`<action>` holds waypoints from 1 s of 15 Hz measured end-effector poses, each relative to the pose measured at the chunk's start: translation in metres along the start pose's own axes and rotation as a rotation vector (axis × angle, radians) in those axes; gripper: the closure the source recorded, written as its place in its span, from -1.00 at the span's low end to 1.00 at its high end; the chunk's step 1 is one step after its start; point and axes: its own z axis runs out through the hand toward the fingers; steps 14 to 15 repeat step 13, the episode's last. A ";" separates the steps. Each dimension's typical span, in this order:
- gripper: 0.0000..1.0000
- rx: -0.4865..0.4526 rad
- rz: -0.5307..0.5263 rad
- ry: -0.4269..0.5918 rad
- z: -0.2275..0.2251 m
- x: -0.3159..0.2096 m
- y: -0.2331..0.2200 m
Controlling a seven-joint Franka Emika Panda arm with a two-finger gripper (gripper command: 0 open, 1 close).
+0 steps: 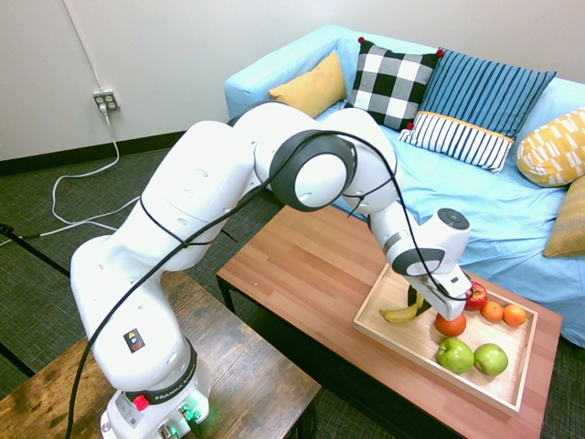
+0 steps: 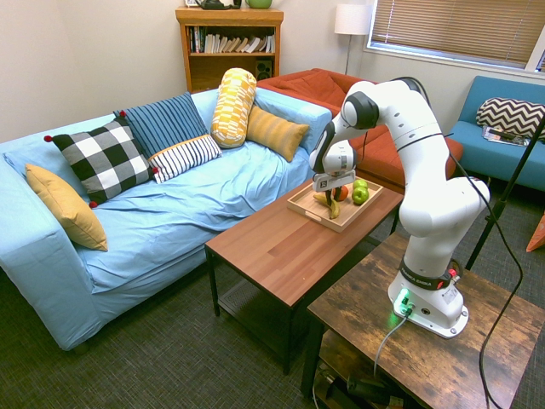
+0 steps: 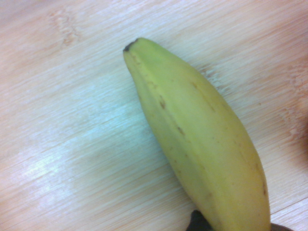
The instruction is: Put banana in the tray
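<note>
The yellow banana [image 1: 398,314] lies low inside the light wooden tray [image 1: 430,366] at its near-left end, at or just above the floor. My gripper [image 1: 422,302] points down at the banana's inner end, shut on it. In the wrist view the banana [image 3: 202,144] takes up about a quarter of the picture, close over the tray's pale floor [image 3: 72,120]. The second exterior view shows the gripper [image 2: 329,198] over the tray [image 2: 311,215] with the banana [image 2: 329,207] under it.
The tray also holds two green apples [image 1: 455,355], several oranges [image 1: 494,311] and a red apple [image 1: 476,294] close beside the gripper. It rests on a reddish-brown table [image 1: 311,265] in front of a blue sofa [image 1: 475,197] with cushions.
</note>
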 end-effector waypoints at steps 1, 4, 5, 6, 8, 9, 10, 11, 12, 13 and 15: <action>-1.00 0.002 -0.002 -0.004 0.000 0.001 0.000; -1.00 0.009 -0.012 -0.007 -0.001 0.001 -0.002; -1.00 0.011 -0.015 -0.006 -0.002 0.001 -0.003; -1.00 0.013 -0.019 -0.005 -0.003 0.002 -0.003; -1.00 0.020 -0.032 -0.001 -0.011 0.003 -0.004; -1.00 0.024 -0.037 -0.001 -0.018 0.004 -0.004; -1.00 0.031 -0.041 -0.001 -0.027 0.004 -0.003; -1.00 0.039 -0.043 -0.001 -0.038 0.003 -0.002; -1.00 0.046 -0.045 -0.003 -0.049 0.001 0.000; -1.00 0.053 -0.048 -0.006 -0.061 -0.001 0.001; -1.00 0.053 -0.048 -0.006 -0.061 -0.001 0.001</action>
